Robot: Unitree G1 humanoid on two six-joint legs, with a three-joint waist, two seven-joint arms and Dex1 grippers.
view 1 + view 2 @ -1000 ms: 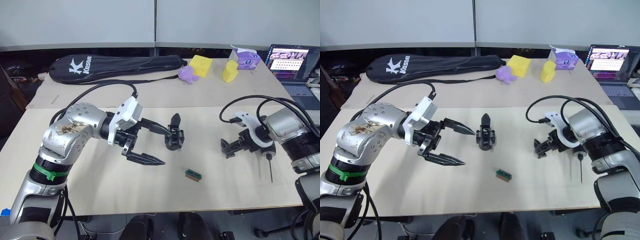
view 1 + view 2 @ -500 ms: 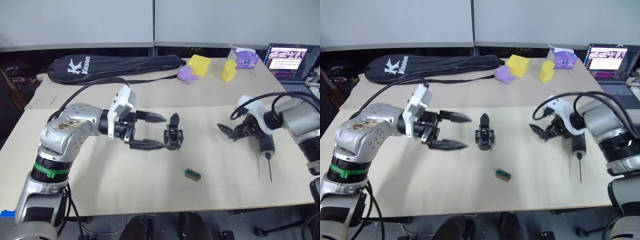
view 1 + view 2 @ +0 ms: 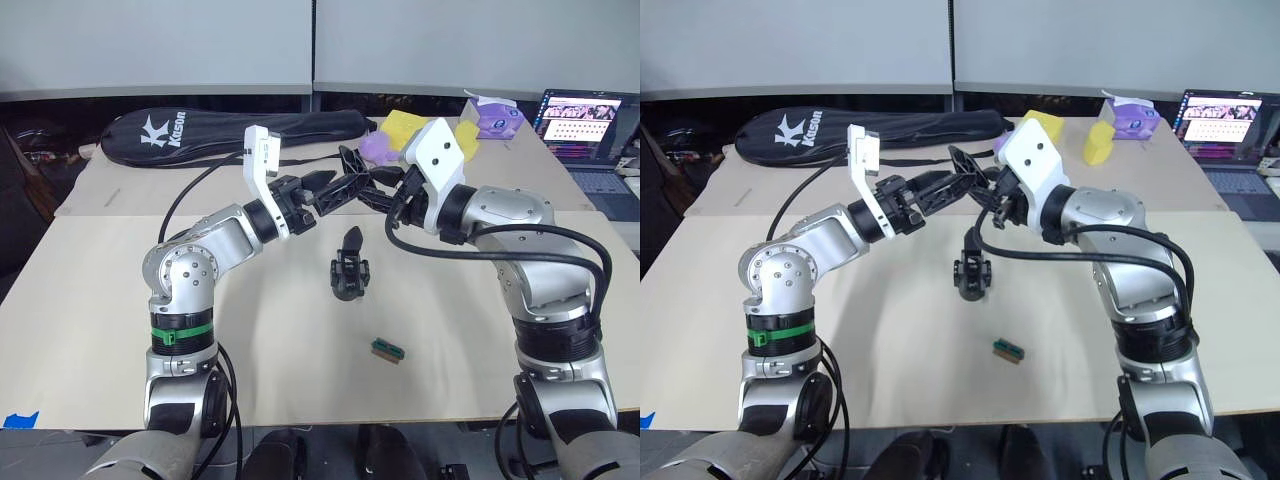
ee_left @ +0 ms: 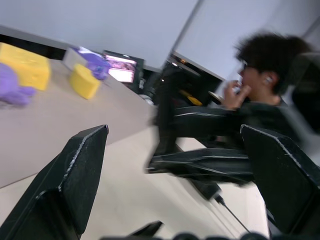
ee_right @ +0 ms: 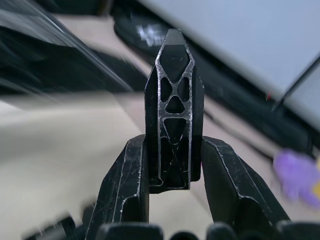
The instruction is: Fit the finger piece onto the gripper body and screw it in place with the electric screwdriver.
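The right tool pinches the finger piece, a black lattice-ribbed plastic wedge with a pointed tip. Both tools have risen from the worktop since a second ago; the left tool gapes empty, facing it. The gripper body stands below them. The bag reads "Kason".

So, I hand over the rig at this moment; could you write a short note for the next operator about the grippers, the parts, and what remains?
Right gripper: shut on the finger piece, raised above the table.
Left gripper: open, empty, raised close to the right one.
Gripper body: on the table below them, touched by neither.
Done: finger piece picked up.
Left: fit it onto the gripper body, then screw it in place with the electric screwdriver.
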